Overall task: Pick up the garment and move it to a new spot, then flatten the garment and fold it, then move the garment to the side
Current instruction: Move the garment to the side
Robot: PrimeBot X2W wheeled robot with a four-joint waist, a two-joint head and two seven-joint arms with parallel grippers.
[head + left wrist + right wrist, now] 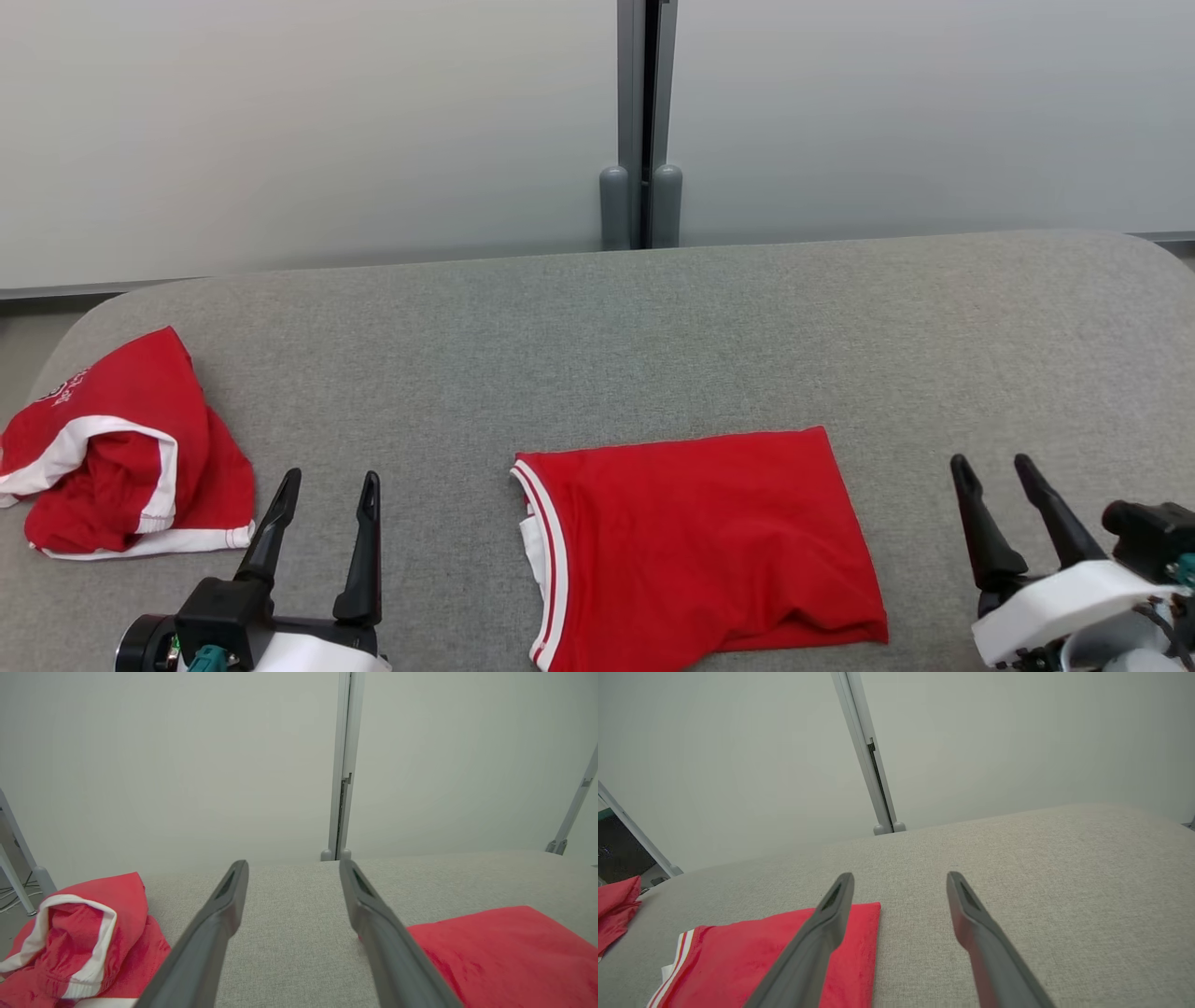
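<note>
Folded red shirt (700, 546), white-striped collar, lying flat on grey fabric tabletop (653, 345). Left gripper (330, 481) hovering just left of shirt, fingers spread, gripping nothing. Right gripper (991, 464) hovering near shirt's right edge, fingers spread, empty. Crumpled red-and-white garment (121, 457) sitting well left of shirt, beyond left gripper.
</note>
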